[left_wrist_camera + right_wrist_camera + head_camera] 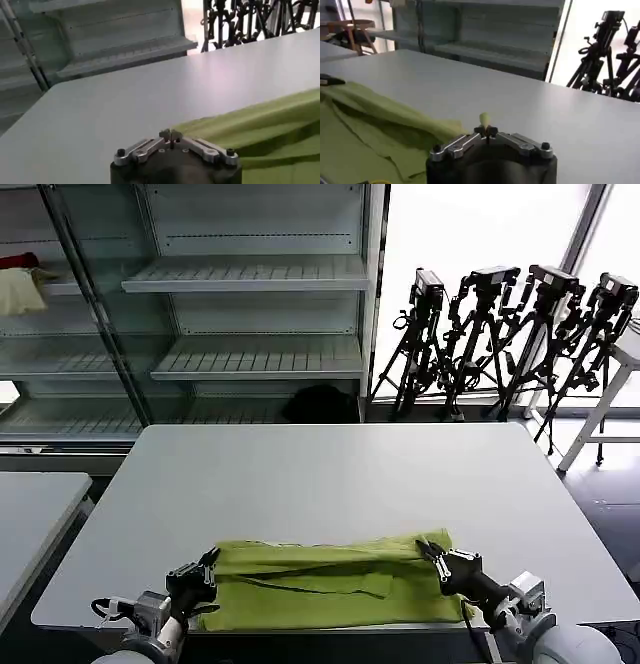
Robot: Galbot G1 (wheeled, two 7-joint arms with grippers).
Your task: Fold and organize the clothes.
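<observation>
right gripper (488, 131): fingertips pressed together with a small peak of lime-green fabric nipped between them — clenched on the t-shirt (325, 582) at the shirt's right end, far corner. in the head view the same gripper (432, 551) sits on that corner, its arm running back off the shirt toward the near table edge.

left gripper (170, 135): fingertips meet with no gap between them; the green fabric edge runs right up to them, but whether cloth is caught between them cannot be told from the wrist view. in the head view the left gripper (208, 564) is at the shirt's left end, touching the upper fold.

t-shirt: lies as a long, low band, folded over lengthwise with a loose flap across its middle, stretched between the two grippers. it rests on the grey table (330, 474), close along the table's near edge — the far part of the table beyond the shirt is bare.

beyond the shirt, past the table's far edge: shelving (245, 304), and a row of black tripods (510, 334).
</observation>
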